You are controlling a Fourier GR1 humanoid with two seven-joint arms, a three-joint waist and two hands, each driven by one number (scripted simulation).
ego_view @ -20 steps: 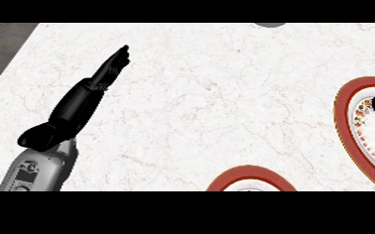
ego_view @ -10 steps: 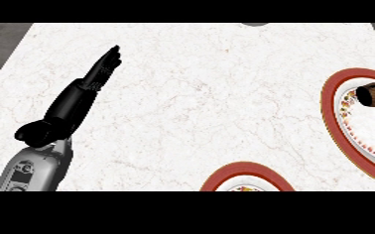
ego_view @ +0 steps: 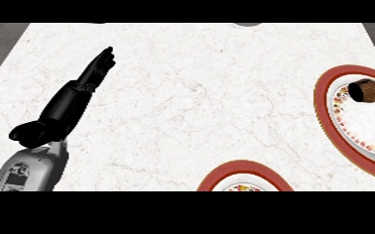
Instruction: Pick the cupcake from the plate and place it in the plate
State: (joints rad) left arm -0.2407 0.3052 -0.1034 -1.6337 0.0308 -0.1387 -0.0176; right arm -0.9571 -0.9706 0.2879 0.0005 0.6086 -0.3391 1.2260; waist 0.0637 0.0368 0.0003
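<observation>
Shifted leftward in view since earlier: both plates, with the cupcake (ego_view: 362,89) now showing.
Left robot hand (ego_view: 82,89) lies open, fingers straight, on the tabletop (ego_view: 205,89), well apart from the cupcake's plate (ego_view: 327,87); second plate (ego_view: 242,171) sits nearer.

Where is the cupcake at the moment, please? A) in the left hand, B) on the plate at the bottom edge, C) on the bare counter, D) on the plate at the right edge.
D: the cupcake sits on the plate at the right edge, far from the left hand.
</observation>
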